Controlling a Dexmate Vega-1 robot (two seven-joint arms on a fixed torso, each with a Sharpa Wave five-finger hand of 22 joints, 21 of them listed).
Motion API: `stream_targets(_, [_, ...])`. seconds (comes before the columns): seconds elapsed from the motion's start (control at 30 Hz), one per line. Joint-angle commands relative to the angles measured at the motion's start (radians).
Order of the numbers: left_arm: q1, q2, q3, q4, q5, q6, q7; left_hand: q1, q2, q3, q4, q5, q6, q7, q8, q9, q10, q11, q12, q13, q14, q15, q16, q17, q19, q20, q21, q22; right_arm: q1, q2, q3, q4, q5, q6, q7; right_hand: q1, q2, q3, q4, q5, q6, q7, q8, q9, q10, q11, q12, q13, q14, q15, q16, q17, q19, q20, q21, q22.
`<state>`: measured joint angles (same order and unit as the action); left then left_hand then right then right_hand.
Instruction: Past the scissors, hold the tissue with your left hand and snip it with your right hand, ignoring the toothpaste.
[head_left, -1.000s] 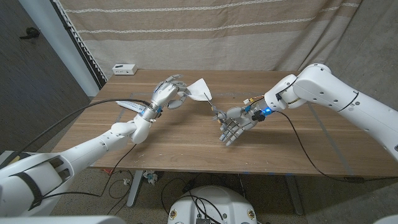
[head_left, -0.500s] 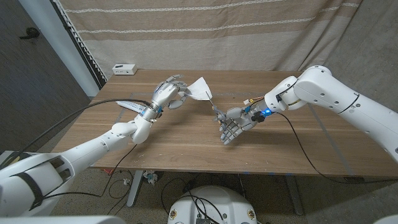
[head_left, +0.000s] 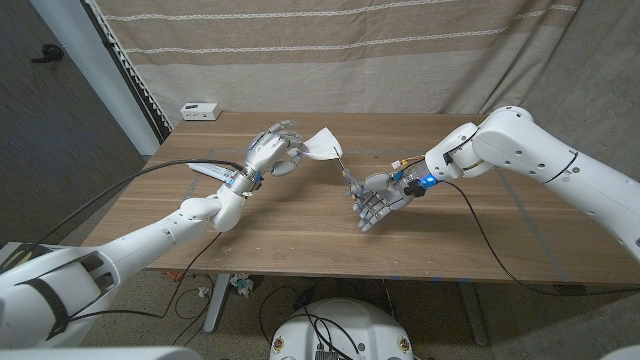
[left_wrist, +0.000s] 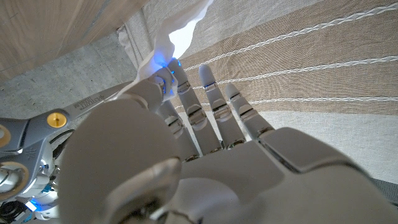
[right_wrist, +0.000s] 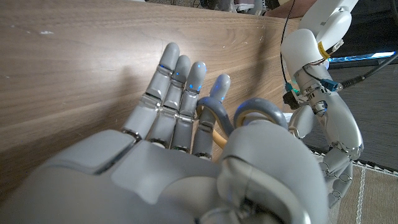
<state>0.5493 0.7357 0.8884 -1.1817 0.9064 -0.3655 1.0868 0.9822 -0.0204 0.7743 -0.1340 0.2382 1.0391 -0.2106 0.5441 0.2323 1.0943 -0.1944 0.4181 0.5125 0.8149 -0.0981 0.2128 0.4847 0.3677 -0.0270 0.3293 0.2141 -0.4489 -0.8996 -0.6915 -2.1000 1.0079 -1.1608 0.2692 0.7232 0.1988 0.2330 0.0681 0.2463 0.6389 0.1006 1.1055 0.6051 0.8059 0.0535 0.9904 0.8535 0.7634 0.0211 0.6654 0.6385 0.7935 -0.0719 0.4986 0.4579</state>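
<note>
My left hand (head_left: 272, 150) is raised over the table's far left part and pinches a white tissue (head_left: 324, 144) that hangs out toward the middle. The left wrist view has the tissue (left_wrist: 176, 30) at the fingertips of the left hand (left_wrist: 186, 155). My right hand (head_left: 380, 198) grips grey-handled scissors (head_left: 349, 172), their blades pointing up toward the tissue's lower edge, the tips overlapping it. In the right wrist view the handle loops (right_wrist: 249, 115) sit around the digits of the right hand (right_wrist: 180, 149). A white and blue toothpaste tube (head_left: 208, 169) lies under my left wrist.
A small white box (head_left: 200, 110) sits at the table's far left corner. A black cable (head_left: 495, 245) from the right arm trails across the wooden table (head_left: 300, 230) on the right. A striped curtain hangs behind.
</note>
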Motion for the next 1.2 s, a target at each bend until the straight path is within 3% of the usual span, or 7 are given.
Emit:
stream_targets(0.03, [0.008, 0.008, -0.007, -0.010, -0.001, 0.007, -0.008, 0.009, 0.001, 0.010, 0.002, 0.007, 0.006, 0.000, 0.005, -0.001, 0.020, -0.016, 0.004, 0.003, 0.001, -0.136, -0.006, 0.004, 0.000, -0.002, 0.004, 0.002, 0.012, -0.004, -0.017, -0.006, -0.019, -0.009, 0.001, 0.053, 0.016, 0.202, 0.044, -0.018, 0.023, 0.018, -0.014, 0.023, 0.105, -0.095, 0.058, 0.078, 0.120, -0.222, 0.063, 0.082, -0.024, -0.038, 0.082, 0.095])
stream_targets(0.13, [0.009, 0.010, -0.010, -0.011, -0.002, 0.008, -0.010, 0.008, 0.001, 0.010, 0.002, 0.007, 0.006, 0.000, 0.006, -0.001, 0.021, -0.016, 0.004, 0.003, 0.000, -0.136, -0.006, 0.004, -0.001, -0.002, 0.004, 0.002, 0.004, 0.000, -0.004, -0.011, -0.009, -0.021, -0.021, 0.082, 0.013, 0.218, 0.026, -0.024, 0.044, 0.021, -0.019, 0.033, 0.132, -0.120, 0.083, 0.102, 0.159, -0.229, 0.106, 0.102, -0.010, -0.044, 0.139, 0.149])
stream_targets(0.27, [0.013, 0.011, -0.012, -0.012, -0.004, 0.009, -0.007, 0.009, 0.000, 0.010, 0.001, 0.006, 0.006, 0.000, 0.006, -0.001, 0.020, -0.016, 0.004, 0.003, 0.001, -0.137, -0.006, 0.005, 0.000, -0.003, 0.004, 0.002, -0.025, -0.001, 0.027, -0.027, 0.004, -0.019, -0.074, 0.138, 0.009, 0.230, -0.001, -0.034, 0.099, 0.033, -0.042, 0.053, 0.169, -0.146, 0.188, 0.264, 0.225, -0.239, 0.175, 0.104, -0.001, -0.059, 0.282, 0.280])
stream_targets(0.4, [0.018, 0.012, -0.015, -0.012, -0.007, 0.008, -0.006, 0.008, 0.001, 0.010, 0.002, 0.006, 0.005, 0.000, 0.006, -0.001, 0.019, -0.016, 0.002, 0.001, 0.001, -0.137, -0.006, 0.006, -0.001, -0.002, 0.004, 0.002, -0.056, -0.002, 0.056, -0.054, 0.016, -0.015, -0.131, 0.184, 0.004, 0.251, -0.040, -0.051, 0.174, 0.052, -0.022, 0.077, 0.231, -0.129, 0.267, 0.359, 0.251, -0.238, 0.207, 0.106, 0.027, -0.054, 0.331, 0.284])
stream_targets(0.47, [0.019, 0.012, -0.015, -0.012, -0.007, 0.008, -0.005, 0.007, 0.000, 0.011, 0.002, 0.006, 0.005, 0.000, 0.006, -0.001, 0.019, -0.016, 0.002, 0.001, 0.000, -0.136, -0.007, 0.006, -0.001, -0.002, 0.005, 0.002, -0.078, 0.006, 0.081, -0.054, 0.042, -0.016, -0.162, 0.201, 0.001, 0.263, -0.057, -0.039, 0.211, 0.055, 0.005, 0.113, 0.251, -0.121, 0.301, 0.379, 0.273, -0.241, 0.228, 0.114, 0.048, -0.060, 0.357, 0.279])
stream_targets(0.73, [0.030, 0.016, -0.023, -0.025, -0.016, 0.012, -0.011, 0.006, 0.000, 0.012, 0.003, 0.006, 0.004, 0.000, 0.006, -0.001, 0.020, -0.016, 0.002, 0.002, -0.001, -0.136, -0.008, 0.006, -0.001, -0.002, 0.005, 0.002, -0.101, 0.008, 0.103, -0.068, 0.074, -0.017, -0.212, 0.214, -0.004, 0.267, -0.074, -0.019, 0.258, 0.074, -0.001, 0.099, 0.279, -0.104, 0.354, 0.382, 0.293, -0.242, 0.240, 0.101, 0.049, -0.060, 0.373, 0.248])
stream_targets(1.2, [0.069, 0.039, -0.047, -0.058, -0.023, 0.026, -0.012, 0.008, 0.001, 0.013, 0.002, 0.006, 0.003, 0.000, 0.006, -0.001, 0.021, -0.016, 0.002, 0.003, -0.001, -0.136, -0.008, 0.008, -0.001, -0.003, 0.006, 0.002, -0.117, -0.005, 0.116, -0.066, 0.130, -0.009, -0.233, 0.214, -0.007, 0.261, -0.083, 0.010, 0.275, 0.061, -0.017, 0.086, 0.270, -0.111, 0.400, 0.381, 0.299, -0.240, 0.242, 0.078, 0.044, -0.065, 0.393, 0.212])
